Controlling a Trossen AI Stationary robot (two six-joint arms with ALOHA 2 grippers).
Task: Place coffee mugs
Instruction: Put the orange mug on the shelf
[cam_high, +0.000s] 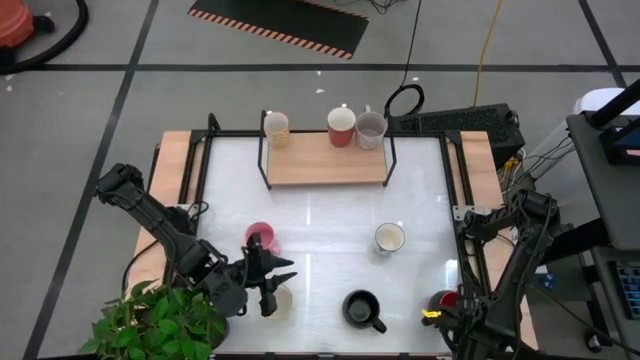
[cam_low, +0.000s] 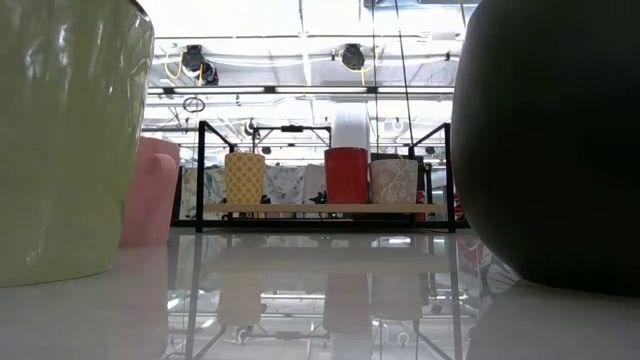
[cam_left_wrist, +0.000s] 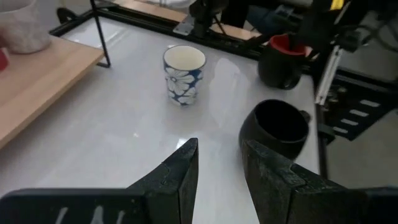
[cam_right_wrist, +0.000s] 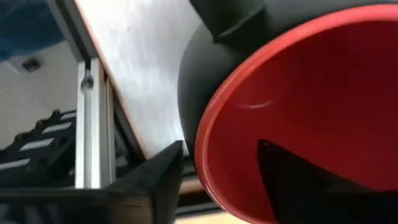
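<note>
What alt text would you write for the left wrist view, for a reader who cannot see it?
The left gripper, fingers slightly apart and holding nothing, hovers over a white table near a black mug. Farther off stand a blue mug with white flowers and a black mug with a red inside. A wooden shelf shows at one edge.

Grey floor (cam_high: 80, 120) with dark seams surrounds the white table (cam_high: 320, 215). A black mat with an orange-striped edge (cam_high: 285, 22) lies beyond it, cables (cam_high: 485, 60) trail nearby, and an orange vacuum (cam_high: 15, 28) sits in a corner. Ceiling lights (cam_low: 260, 60) glow overhead.
</note>
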